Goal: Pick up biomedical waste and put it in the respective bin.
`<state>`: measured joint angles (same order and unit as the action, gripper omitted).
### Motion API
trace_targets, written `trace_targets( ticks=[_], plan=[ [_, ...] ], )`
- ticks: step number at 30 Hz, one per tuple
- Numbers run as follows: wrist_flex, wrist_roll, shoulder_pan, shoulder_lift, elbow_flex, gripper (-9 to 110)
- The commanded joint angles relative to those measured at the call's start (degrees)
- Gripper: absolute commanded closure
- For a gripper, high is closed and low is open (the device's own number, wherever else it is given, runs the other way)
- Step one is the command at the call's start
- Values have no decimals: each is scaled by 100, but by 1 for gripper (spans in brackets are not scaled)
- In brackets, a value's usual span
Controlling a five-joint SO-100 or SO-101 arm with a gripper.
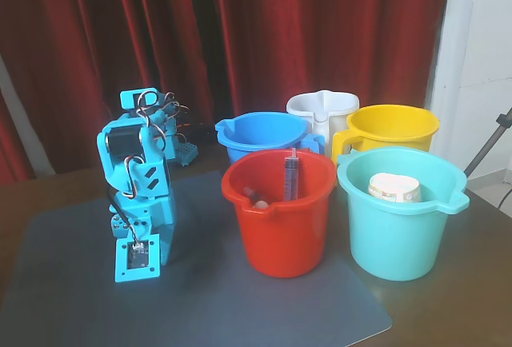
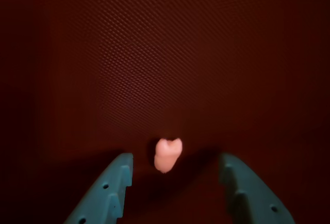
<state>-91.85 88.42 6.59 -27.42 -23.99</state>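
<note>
Two teal fingers (image 2: 111, 193) of the pincer (image 2: 178, 182) fill the bottom edge of the wrist view, spread wide with nothing between their pads yet. They straddle the waste bit (image 2: 168, 154), which lies on a dark, finely woven surface just ahead of the fingertips and about midway between them; that framing suggests the pincer is lined up to close on it. The bit is tiny, pale and lumpy, narrower at its lower end, with a small notch on top. It reads pinkish here, though the whole wrist view is tinted deep red, so its real colour is hard to judge.

From the fixed view, the blue arm (image 1: 138, 179) stands folded on a grey mat (image 1: 240, 315) that covers the tabletop, left of the red bucket (image 1: 280, 219). That bucket holds an upright syringe (image 1: 290, 175) and a couple of small items. Behind the red bucket sit blue (image 1: 260, 135), white (image 1: 320, 107) and yellow (image 1: 392, 127) buckets, and to its right a turquoise one (image 1: 396, 219) with a pale tub (image 1: 394, 188) inside. I cannot find the bit in this view.
</note>
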Motion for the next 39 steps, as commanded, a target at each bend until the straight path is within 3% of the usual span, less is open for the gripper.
trace_targets(
  ticks=[1, 28, 34, 39],
  plan=[
    [-1055, -9, -44, 53, 378, 83],
    [-1477, 9, 9, 650, 773, 84],
    [-1485, -26, 35, 659, 756, 102],
    [-1494, -9, 44, 668, 747, 102]
  ],
)
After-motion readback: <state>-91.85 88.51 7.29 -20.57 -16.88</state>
